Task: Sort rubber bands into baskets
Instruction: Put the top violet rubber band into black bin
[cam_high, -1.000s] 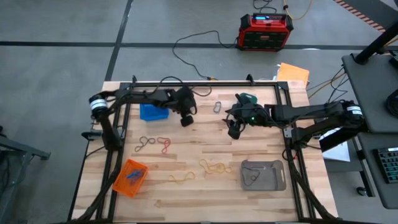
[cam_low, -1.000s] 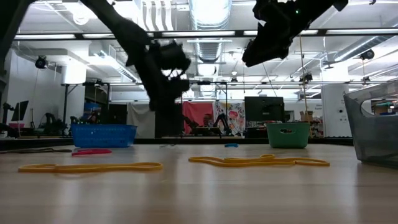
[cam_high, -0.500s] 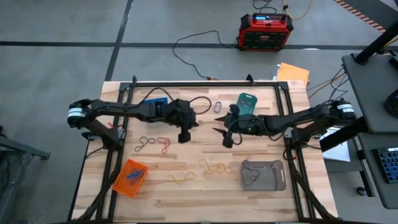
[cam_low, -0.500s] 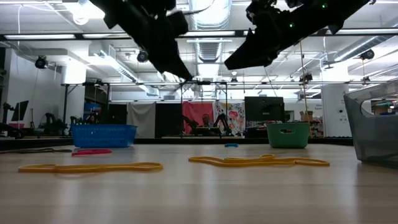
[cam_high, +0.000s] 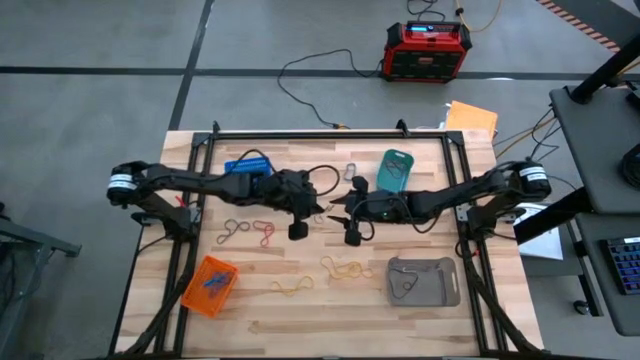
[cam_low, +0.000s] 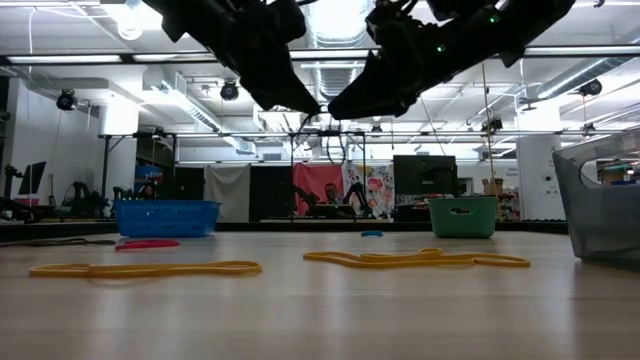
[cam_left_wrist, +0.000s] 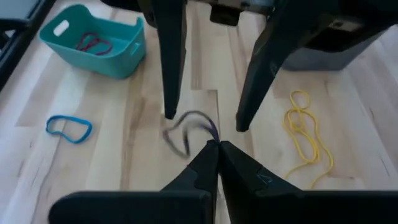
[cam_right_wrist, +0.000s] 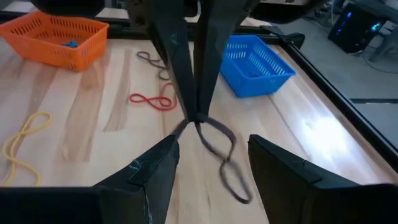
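A thin grey rubber band (cam_left_wrist: 189, 127) hangs in the air over the table's middle, with my left gripper (cam_left_wrist: 214, 144) shut on it. My right gripper (cam_right_wrist: 212, 142) faces it from the right, open. Its two fingers (cam_left_wrist: 169, 93) stand either side of the hanging loop, and I cannot tell whether they touch it. Both grippers meet at the table's centre (cam_high: 330, 211). Yellow bands (cam_high: 345, 268), a red one (cam_high: 266, 233) and a grey-brown one (cam_high: 235, 230) lie flat on the wood. The baskets are the blue one (cam_high: 248, 165), teal (cam_high: 395, 167), orange (cam_high: 209, 285) and grey (cam_high: 423, 281). My left gripper pinches one spot of the grey band's loop (cam_right_wrist: 200, 122) between the free ends of its two fingers. The fingers slant downward from the table's left. The band dangles slack below them (cam_right_wrist: 231, 183), lifted clear of the wood.
A blue band (cam_left_wrist: 68, 127) lies near the teal basket, which holds red bands. Black frame rails (cam_high: 330, 133) edge the table. A red-and-black box (cam_high: 427, 50) sits on the floor beyond the far edge. A stretch of bare wood lies along the near edge.
My left gripper has swung from beside the blue basket toward the table's middle and risen, staying shut. My right gripper has come down and toward the table's left until its open fingers stand around the band at the left fingertips.
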